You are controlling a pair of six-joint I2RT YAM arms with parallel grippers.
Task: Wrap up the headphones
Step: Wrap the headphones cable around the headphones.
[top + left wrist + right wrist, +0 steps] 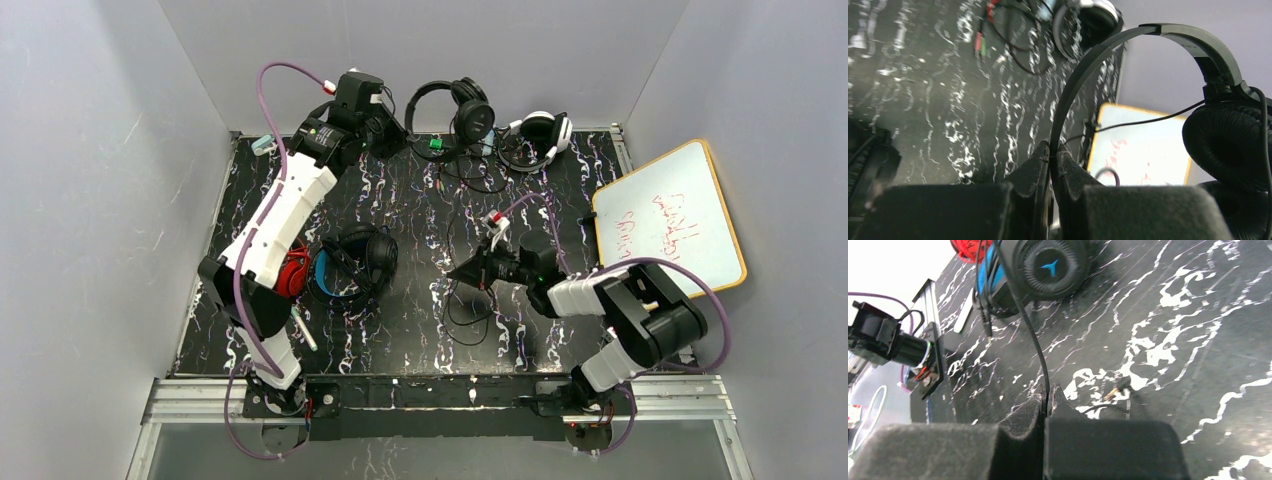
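Note:
My left gripper (404, 134) is at the back of the table, shut on the headband (1148, 31) of the all-black headphones (462, 108); their ear cup (1228, 145) hangs at the right of the left wrist view. My right gripper (453, 272) is mid-table, shut on a thin black cable (1034, 342) that runs toward the all-black headphones; the black pair with the blue headband (355, 262) is also in the right wrist view (1048, 265). The red pair (293, 272) lies beside it, partly hidden by my left arm. A cable plug (1118, 386) lies just right of the right fingers.
A white-and-black headset (541, 131) lies at the back right with tangled cables (470, 170) and coloured plugs. A whiteboard (668, 215) with red writing leans at the right edge. Loose cable loops (468, 320) lie under the right gripper. Grey walls surround the table.

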